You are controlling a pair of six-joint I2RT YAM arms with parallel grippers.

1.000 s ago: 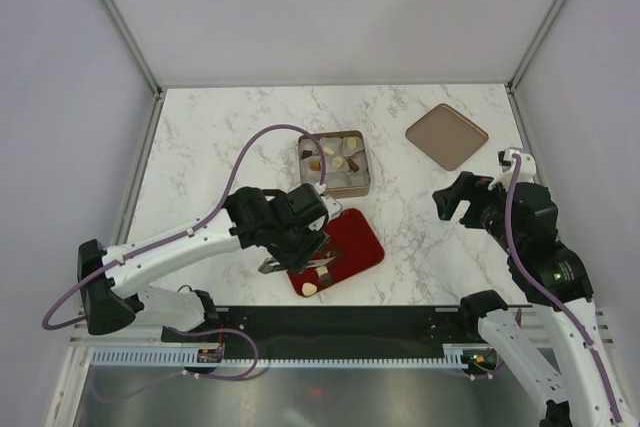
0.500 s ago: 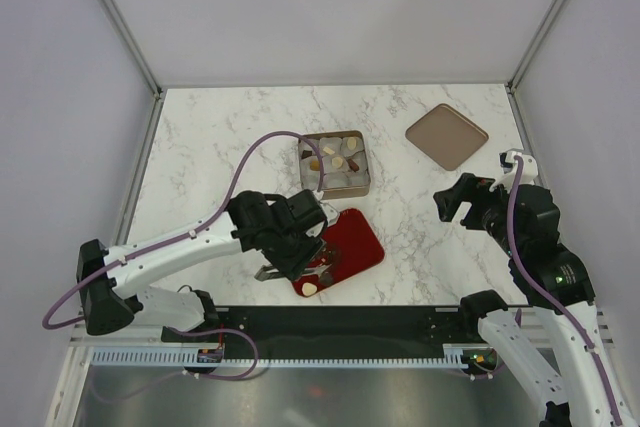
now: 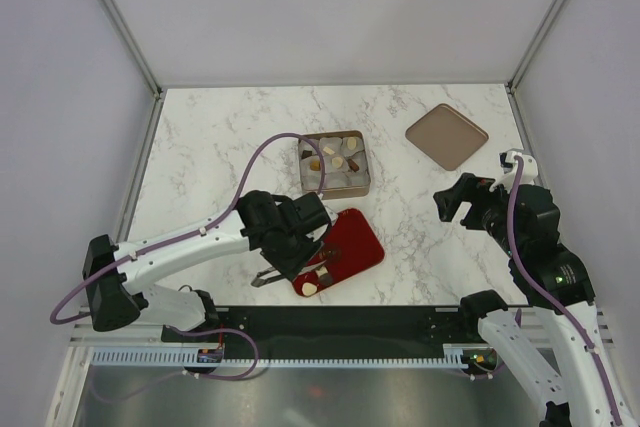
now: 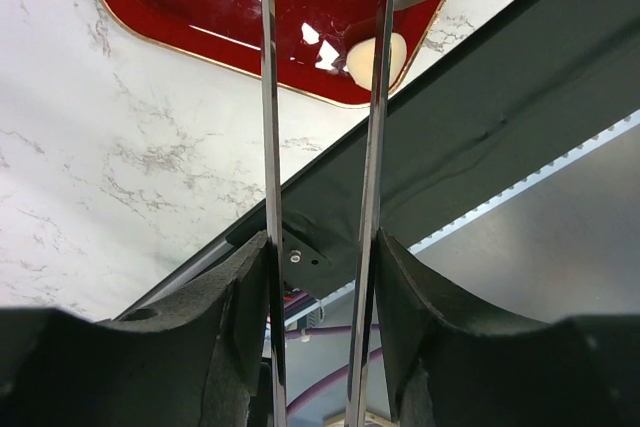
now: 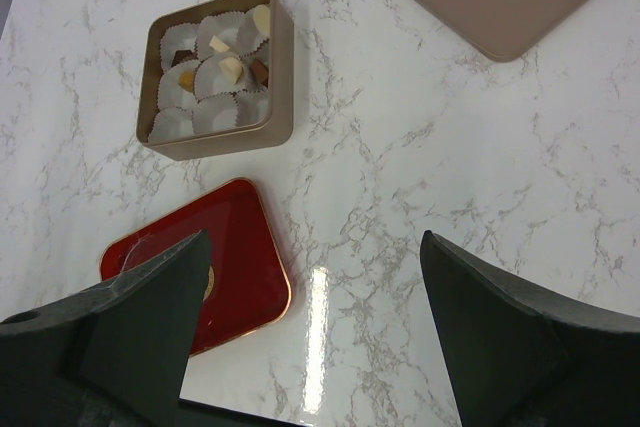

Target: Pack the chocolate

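- Table: white marble, with everything laid out on it.
- Lid: the brown one lies flat at the far right, well apart from the rest.
- Tin: square and open, mid-table, lined with paper cups. Most of the chocolate sits in there, cream, tan and dark pieces in the far cups.
- Tray: red, just on the near side of the tin, its near corner by the table edge.
- Right gripper: my fingers are spread wide with nothing between them, hanging above the table to the right of the tray.
- Left gripper: I'm over the tray's near-left corner, clamped on the tweezers. Their two thin blades run out over the red surface with a narrow gap between them.
- Cream piece: it lies on the tray near its front corner, right at my right-hand blade. The tips run out of the wrist view, so I can't tell whether they touch anything.
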